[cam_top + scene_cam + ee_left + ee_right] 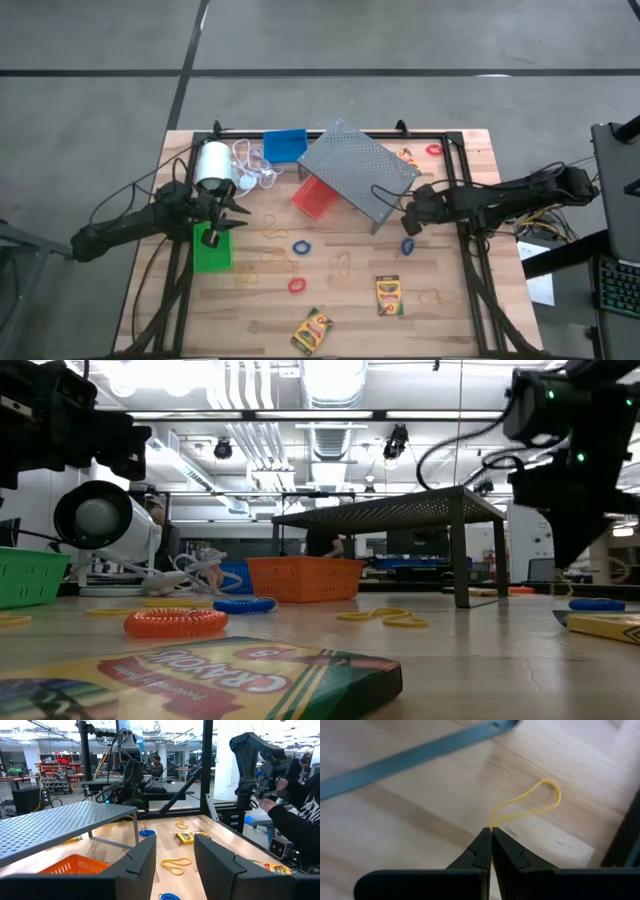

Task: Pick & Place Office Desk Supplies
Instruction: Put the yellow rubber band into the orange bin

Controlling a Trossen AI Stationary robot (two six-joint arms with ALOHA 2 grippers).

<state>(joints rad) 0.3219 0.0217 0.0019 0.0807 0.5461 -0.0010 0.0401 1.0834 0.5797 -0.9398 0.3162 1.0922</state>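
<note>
The right tool is pinching its fingers together on one end of a thin yellow rubber band, and the loop is trailing away from the fingertips across the tabletop. In the high view this right tool is sitting just off the near corner of the grey perforated rack, with a blue ring band lying just below its tips.

Judging from its look, the band is almost weightless, limp and stretchy, so it will probably dangle and swing when lifted; a pinch on a single strand seems enough, though so thin a strand could slip out of the tips.

The left tool is waiting with its fingers apart, hovering beside the white lamp and over the far end of the green bin. From its own wrist view the gap between its fingers is plain to see, with nothing inside it.

Nearer the tabletop's front edge from the right tool, one crayon box is lying flat; another crayon box is lying farther toward the left arm's side. These look stiff, light and easy to take across their narrow sides. The red-orange bin is sitting partly under the rack, and the blue bin is beyond it.
</note>
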